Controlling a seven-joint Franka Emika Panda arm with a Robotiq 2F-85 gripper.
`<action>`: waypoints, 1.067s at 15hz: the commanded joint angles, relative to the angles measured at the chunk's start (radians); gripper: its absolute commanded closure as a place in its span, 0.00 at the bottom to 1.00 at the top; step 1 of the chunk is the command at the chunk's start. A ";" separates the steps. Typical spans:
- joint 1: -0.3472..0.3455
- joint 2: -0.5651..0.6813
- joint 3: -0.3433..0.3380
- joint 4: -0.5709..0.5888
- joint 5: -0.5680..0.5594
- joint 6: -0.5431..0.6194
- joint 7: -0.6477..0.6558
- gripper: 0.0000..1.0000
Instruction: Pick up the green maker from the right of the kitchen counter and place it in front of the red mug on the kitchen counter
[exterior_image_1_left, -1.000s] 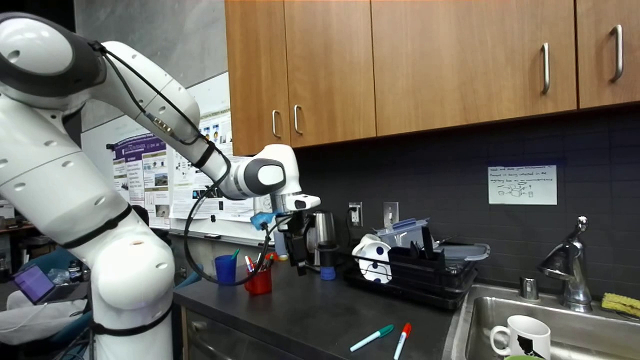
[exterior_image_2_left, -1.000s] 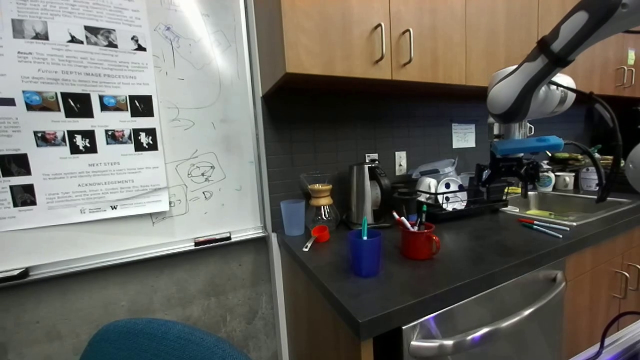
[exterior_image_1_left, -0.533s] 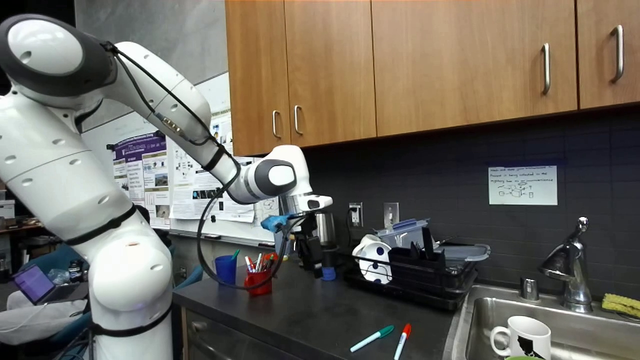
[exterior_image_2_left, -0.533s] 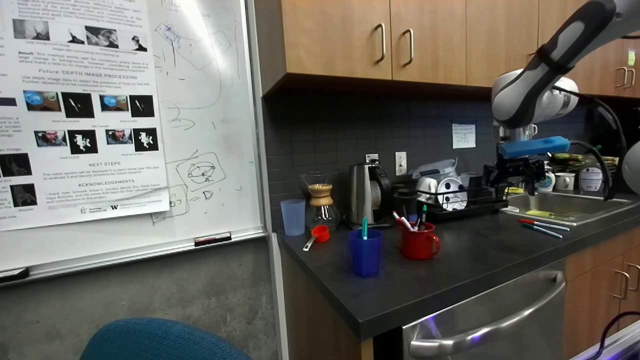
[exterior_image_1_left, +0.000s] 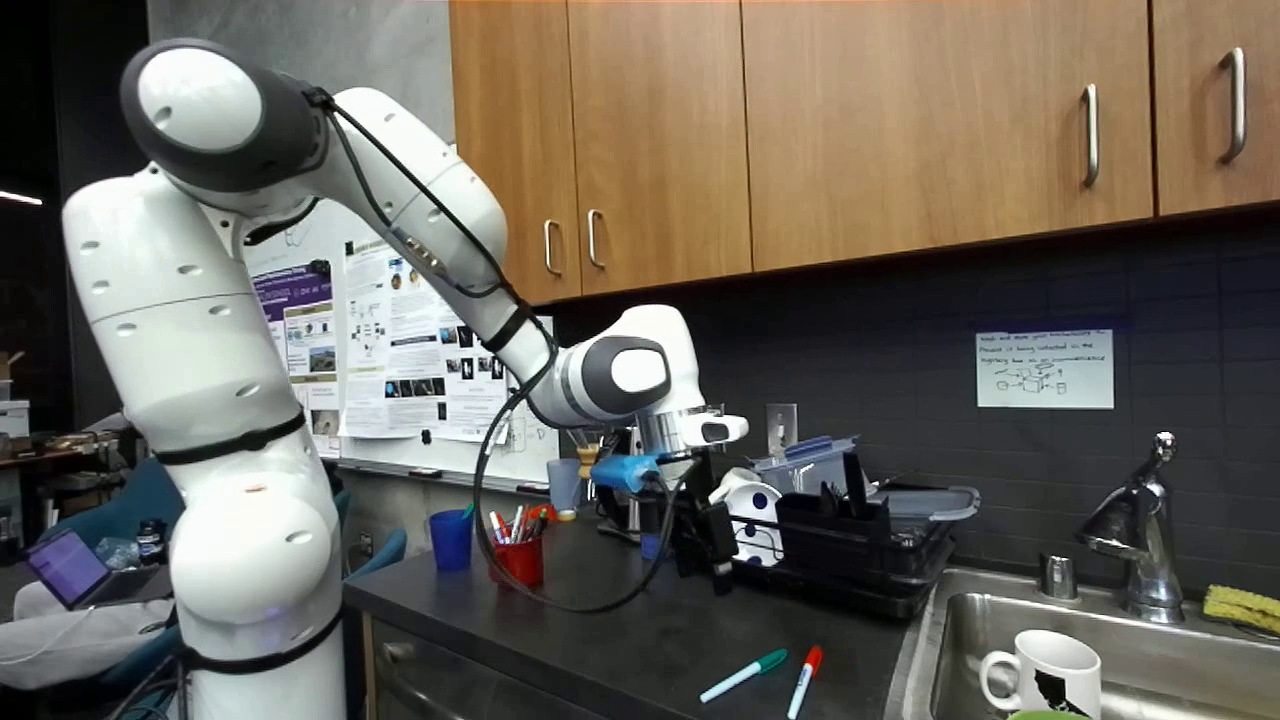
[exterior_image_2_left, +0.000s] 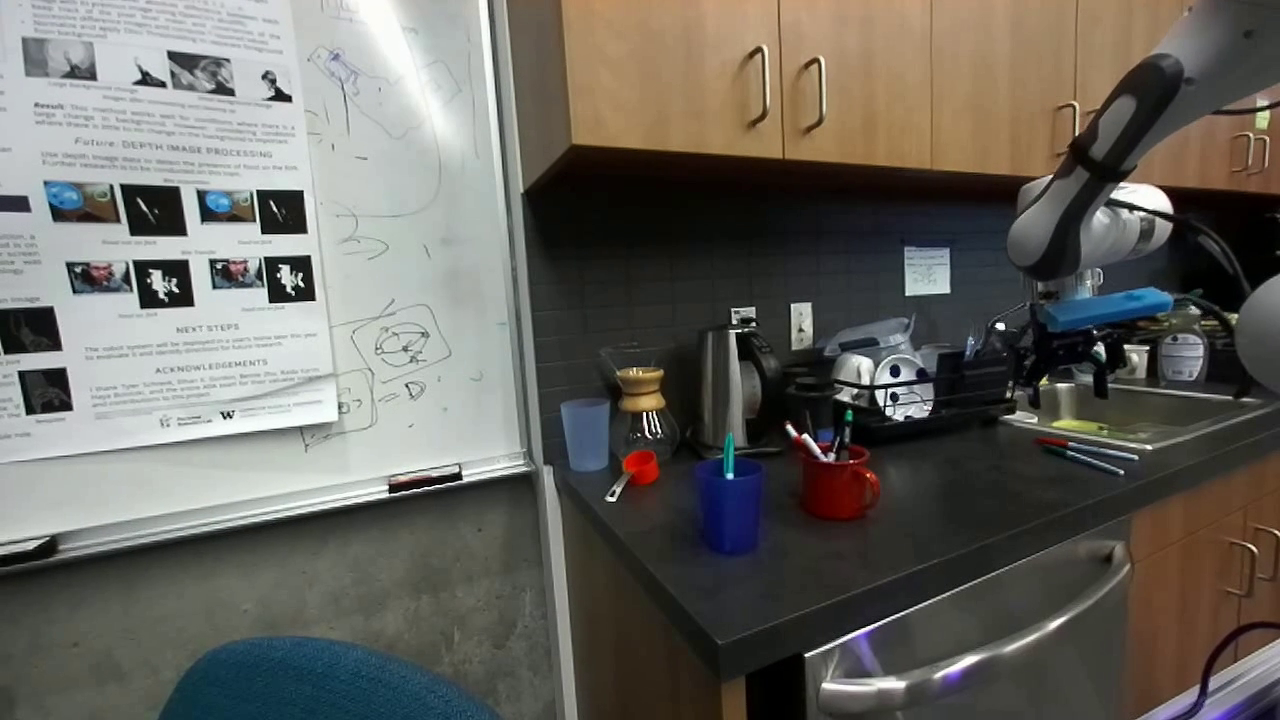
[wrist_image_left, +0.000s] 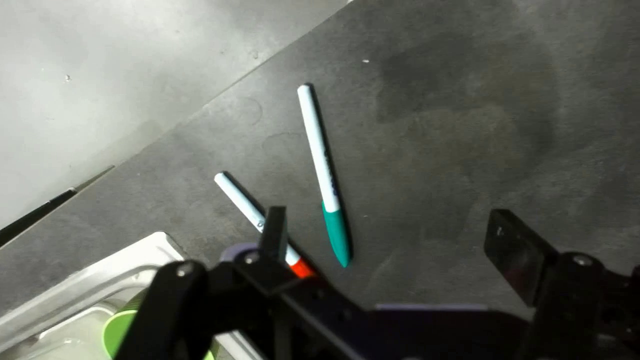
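Observation:
The green marker, white with a green cap, lies on the dark counter in both exterior views (exterior_image_1_left: 745, 676) (exterior_image_2_left: 1084, 460). In the wrist view the green marker (wrist_image_left: 322, 172) lies ahead of my open gripper (wrist_image_left: 387, 220), its cap end between the fingers and nearer the left one. My gripper also shows in both exterior views (exterior_image_1_left: 718, 575) (exterior_image_2_left: 1068, 385), empty and above the counter, beside the dish rack. The red mug (exterior_image_1_left: 517, 566) holds several markers and stands near the counter's far end; it also shows in an exterior view (exterior_image_2_left: 836, 488).
A red-capped marker (exterior_image_1_left: 804, 682) lies beside the green one, partly hidden by a finger in the wrist view (wrist_image_left: 240, 200). A black dish rack (exterior_image_1_left: 840, 560) and the sink (exterior_image_1_left: 920, 650) flank them. A blue cup (exterior_image_1_left: 451, 541) stands by the red mug.
The arm has swung toward the sink side and lowered, carrying the gripper from near the kettle to in front of the dish rack. The markers and the mug have not moved.

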 joint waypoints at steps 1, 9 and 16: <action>0.021 0.138 -0.068 0.100 0.037 0.015 -0.108 0.00; 0.036 0.151 -0.087 0.102 0.036 0.008 -0.104 0.00; 0.035 0.208 -0.104 0.096 0.024 0.024 -0.112 0.00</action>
